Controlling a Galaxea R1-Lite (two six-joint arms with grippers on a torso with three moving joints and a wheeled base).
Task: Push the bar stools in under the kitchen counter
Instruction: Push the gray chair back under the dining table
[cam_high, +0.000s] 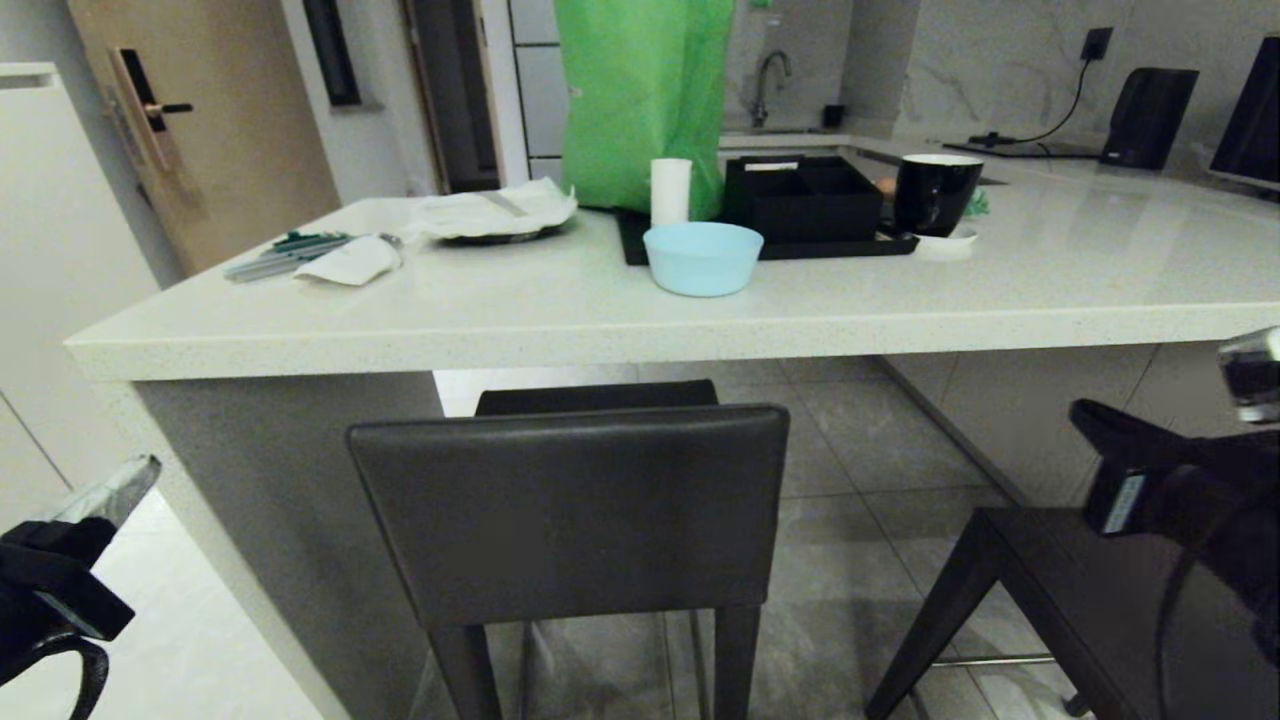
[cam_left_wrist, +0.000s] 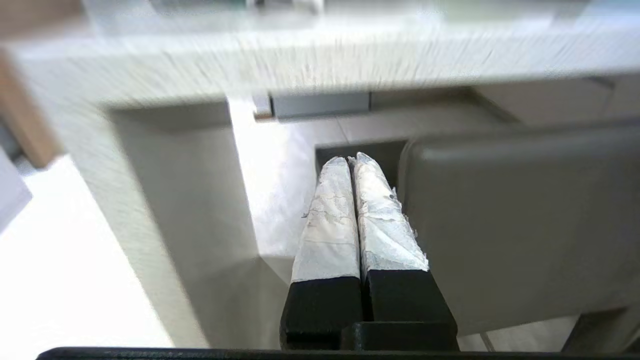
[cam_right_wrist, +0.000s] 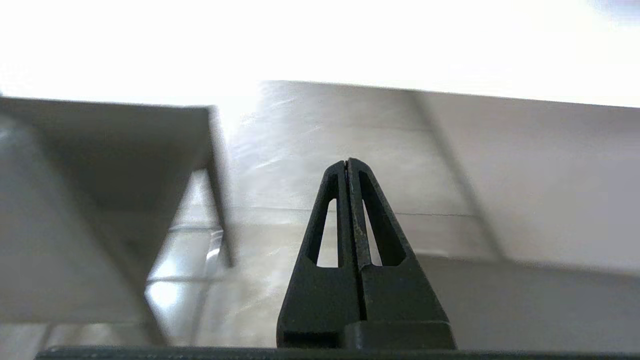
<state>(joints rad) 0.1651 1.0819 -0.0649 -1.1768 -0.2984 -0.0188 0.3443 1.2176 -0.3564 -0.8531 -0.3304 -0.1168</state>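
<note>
My left claw (cam_left_wrist: 352, 165) pressed shut and empty at lower left, my right claw (cam_right_wrist: 346, 165) shut and empty at right edge, 1 stool (cam_high: 570, 510) centre under counter (cam_high: 600, 325), 1 stool (cam_high: 1080, 600) lower right, outside it.

— Where can I get my fingers through?

— Under the worktop (cam_high: 600, 325) there's an open bay over bare floor tiles (cam_high: 880, 440), though the near stool (cam_high: 570, 510) stands square in the middle, its backrest just below the slab's edge.

— And the sides?

— Left, a gap between the stool and the worktop's side panel (cam_high: 270, 470). Right, the second stool (cam_high: 1060, 590) fills the corner (seat only partly visible).
</note>
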